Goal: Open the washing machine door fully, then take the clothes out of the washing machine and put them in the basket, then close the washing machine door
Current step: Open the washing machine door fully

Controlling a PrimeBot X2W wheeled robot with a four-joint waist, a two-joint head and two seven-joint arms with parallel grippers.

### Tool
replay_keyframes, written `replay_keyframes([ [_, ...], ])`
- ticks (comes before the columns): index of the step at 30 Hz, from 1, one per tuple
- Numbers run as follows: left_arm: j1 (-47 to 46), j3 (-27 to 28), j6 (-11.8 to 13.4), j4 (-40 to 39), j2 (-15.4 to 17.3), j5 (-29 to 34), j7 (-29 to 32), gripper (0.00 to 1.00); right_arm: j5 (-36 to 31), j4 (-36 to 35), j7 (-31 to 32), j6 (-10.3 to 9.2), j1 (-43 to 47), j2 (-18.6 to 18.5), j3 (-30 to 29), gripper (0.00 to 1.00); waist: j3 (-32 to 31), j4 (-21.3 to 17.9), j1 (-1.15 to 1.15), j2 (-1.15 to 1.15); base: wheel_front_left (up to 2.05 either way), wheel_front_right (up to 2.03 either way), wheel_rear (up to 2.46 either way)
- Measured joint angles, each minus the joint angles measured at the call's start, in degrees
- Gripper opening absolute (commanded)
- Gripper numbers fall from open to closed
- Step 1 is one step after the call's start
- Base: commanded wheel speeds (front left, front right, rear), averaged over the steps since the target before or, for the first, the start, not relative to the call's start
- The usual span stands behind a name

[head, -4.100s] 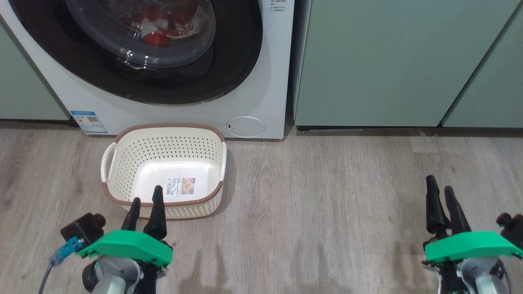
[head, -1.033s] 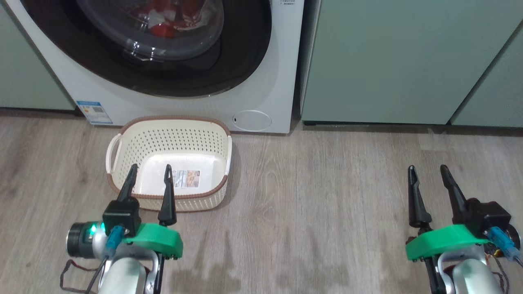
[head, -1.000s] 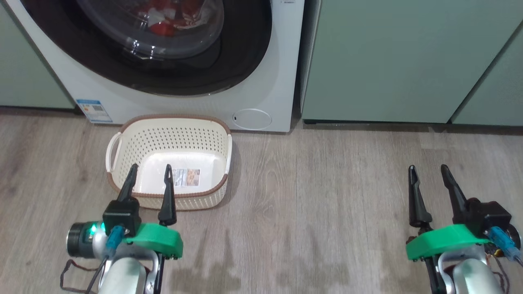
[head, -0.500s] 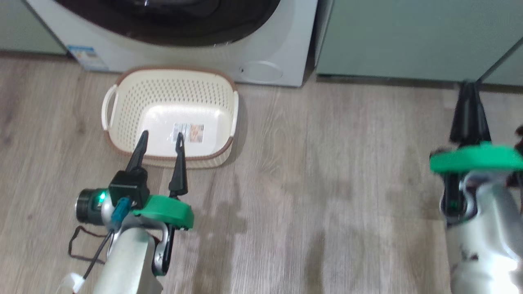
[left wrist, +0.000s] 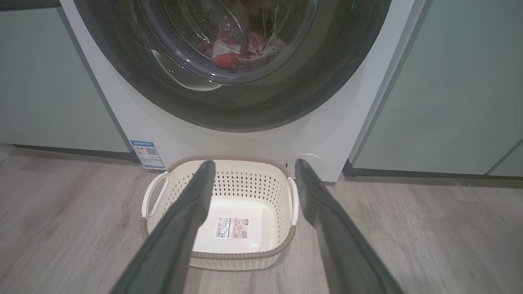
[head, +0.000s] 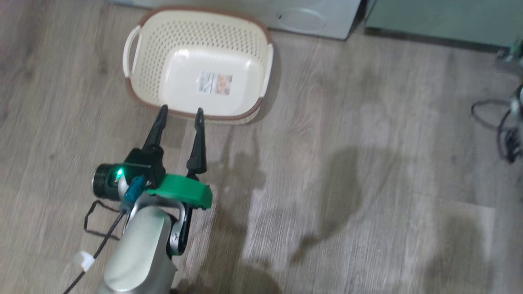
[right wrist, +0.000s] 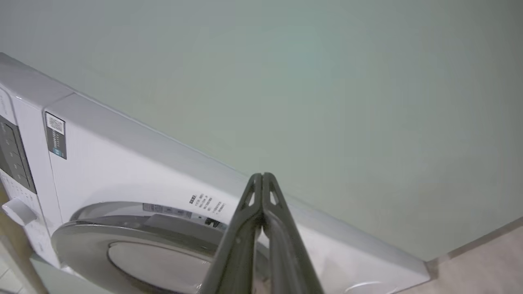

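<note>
Head view: left gripper [head: 181, 108] low over the wooden floor [head: 367, 171], jaws wide apart, nothing between them. Its tips lie at the near brown rim of the basket [head: 141, 53]. The basket stands upright on the floor, just in front of the washing machine [head: 327, 18], and holds only its label sticker [head: 215, 83] on the base.

Left wrist view: the gripper points over the basket toward the machine behind it. Washing machine door [left wrist: 265, 110] slightly ajar, black rim standing off the white front. Clothes [left wrist: 229, 57] inside the drum, red with white parts, seen through the clear window. Pale green cabinets [left wrist: 449, 81] on both sides of the machine.

Right wrist view: right gripper [right wrist: 262, 176] raised in front of the machine's white front, jaws pressed together, gripping nothing. Whether the tips touch the machine cannot be told; a pale green panel lies beyond
</note>
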Motion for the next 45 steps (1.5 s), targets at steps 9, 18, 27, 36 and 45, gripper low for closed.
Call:
replay_keyframes([
  [9, -3.39, -2.05, 0.88, -1.24, -0.25, -1.89, 0.0, 1.0, 11.38, 1.89, 16.28, -0.01, -11.79, -4.6, 3.47, 0.0, 6.48, 3.68, 0.0, 0.0, 0.0, 0.0, 0.0],
  [18, -5.16, -2.91, 1.91, -2.27, -0.38, -3.94, 0.0, 1.0, 14.08, 7.37, 29.06, -0.01, -21.75, -5.97, 7.15, 0.0, 12.36, 7.02, 0.0, 0.0, 0.0, 0.0, 0.0],
  [27, -6.48, -4.19, 2.65, -3.01, -0.56, -4.98, 0.0, 1.0, 14.44, 11.29, 33.56, -0.01, -29.92, -5.59, 8.59, 0.0, 15.9, 9.31, 0.0, 0.0, 0.0, 0.0, 0.0],
  [36, -7.1, -5.32, 3.31, -3.36, -0.58, -5.99, 0.0, 1.0, 14.41, 15.82, 34.53, -0.01, -34.4, -2.91, 9.96, 0.0, 17.48, 10.63, 0.0, 0.0, 0.0, 0.0, 0.0],
  [45, -7.49, -6.13, 3.79, -3.61, -0.6, -6.91, 0.0, 1.0, 14.89, 19.01, 36.39, -0.04, -35.28, -1.47, 10.14, 0.0, 17.75, 11.74, 0.0, 0.0, 0.0, 0.0, 0.0],
])
